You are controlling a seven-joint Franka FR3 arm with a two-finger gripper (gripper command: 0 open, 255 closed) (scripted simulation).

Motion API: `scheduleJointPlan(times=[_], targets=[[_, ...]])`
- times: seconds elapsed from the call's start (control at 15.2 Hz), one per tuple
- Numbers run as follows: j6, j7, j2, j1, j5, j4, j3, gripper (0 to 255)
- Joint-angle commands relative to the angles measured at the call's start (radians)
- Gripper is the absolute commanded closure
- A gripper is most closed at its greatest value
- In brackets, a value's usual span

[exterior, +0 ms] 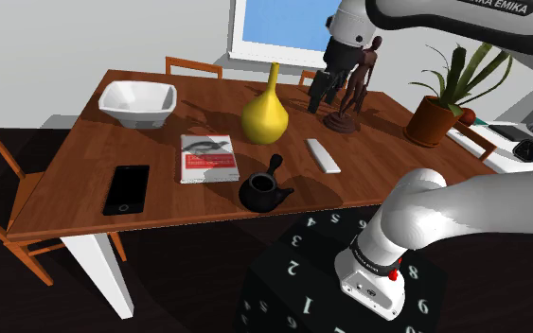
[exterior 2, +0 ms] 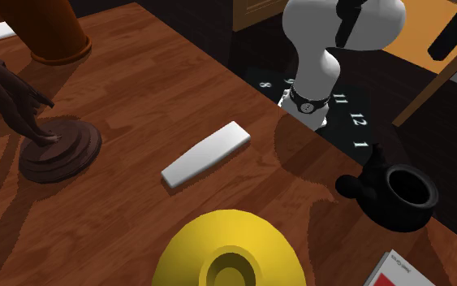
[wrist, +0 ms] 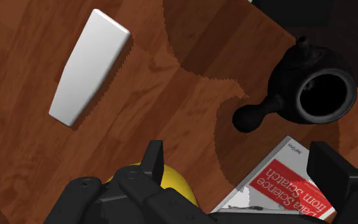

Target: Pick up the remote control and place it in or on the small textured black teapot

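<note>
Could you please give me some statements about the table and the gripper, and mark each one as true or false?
1. The remote lies flat on the table, apart from the teapot. True.
2. The teapot has a lid on it. False: its top is open.
3. The gripper is shut on the remote. False: its fingers stand apart and hold nothing.
4. The yellow vase stands upright near the book. True.
5. The phone lies inside the white bowl. False: it lies on the table, apart from the bowl.

Yellow vase (exterior: 265, 115), white bowl (exterior: 138, 102), book (exterior: 207, 157), phone (exterior: 127, 188)
</note>
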Motion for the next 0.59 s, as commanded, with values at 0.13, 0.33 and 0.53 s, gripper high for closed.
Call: scheduleJointPlan(times=[0.13,0.33,0.53], targets=[[0.05,0.013,0.018,-0.026,-0.013,-0.037,-0.02,0],[0.125,0.033,0.05,-0.065,-0.033,-0.087,-0.05,0],[0.202,0.052,0.09,-0.105,-0.053,-0.131,-0.082,0]])
